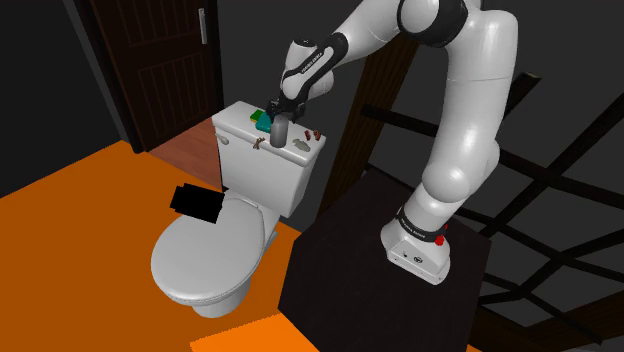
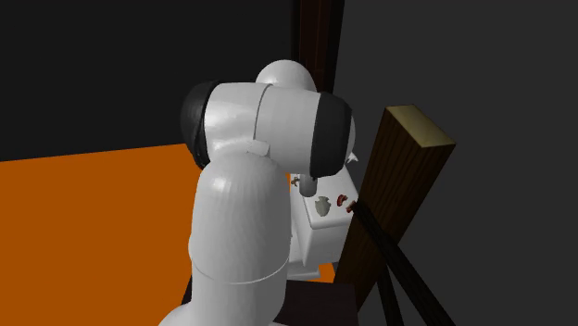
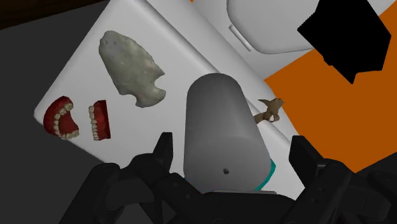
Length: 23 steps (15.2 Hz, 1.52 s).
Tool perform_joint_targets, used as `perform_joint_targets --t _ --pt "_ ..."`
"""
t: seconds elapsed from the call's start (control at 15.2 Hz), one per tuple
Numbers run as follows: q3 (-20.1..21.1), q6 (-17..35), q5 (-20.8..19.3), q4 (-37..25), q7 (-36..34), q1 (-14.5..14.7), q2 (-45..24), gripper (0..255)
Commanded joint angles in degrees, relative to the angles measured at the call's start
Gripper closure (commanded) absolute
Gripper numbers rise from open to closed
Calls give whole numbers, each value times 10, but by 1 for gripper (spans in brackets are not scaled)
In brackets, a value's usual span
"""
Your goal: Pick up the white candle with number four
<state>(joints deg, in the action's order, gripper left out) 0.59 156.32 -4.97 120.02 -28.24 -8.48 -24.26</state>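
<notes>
**One pale grey cylindrical candle (image 3: 219, 127) bracketed, not yet gripped**

The candle stands upright on the white toilet tank lid (image 3: 172, 54). The all-black gripper (image 3: 234, 149) is set over it from above, jaws spread wide so that one finger lies on each side. This looks like the line-up for a squeeze. In the wrist view there is a clear gap on one side, so I judge that nothing is held. No numeral can be made out on the candle.

The wrist view also lays out the neighbours. A grey stone arrowhead (image 3: 130, 67) and a red-and-white set of teeth (image 3: 76, 118) lie apart from the candle. A teal block (image 3: 271, 173) sits just beside its base.

The shoulder view adds the candle's position under the gripper (image 1: 280, 108), on the lid (image 1: 235, 115). In the second exterior view the white arm (image 2: 250, 185) stands in front, with the arrowhead (image 2: 321, 206) and teeth (image 2: 343, 199) beside it.
</notes>
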Motion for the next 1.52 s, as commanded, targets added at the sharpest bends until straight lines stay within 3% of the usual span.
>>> perform_joint_targets --t 0.0,0.53,0.59,1.45 --pt "-2 8 1 -14 -1 -1 -21 0" --pt "-5 45 -3 -20 -6 1 -64 0" --pt "-5 45 -3 -21 -6 1 -64 255" --pt "-3 23 -1 -16 -3 0 -38 255"
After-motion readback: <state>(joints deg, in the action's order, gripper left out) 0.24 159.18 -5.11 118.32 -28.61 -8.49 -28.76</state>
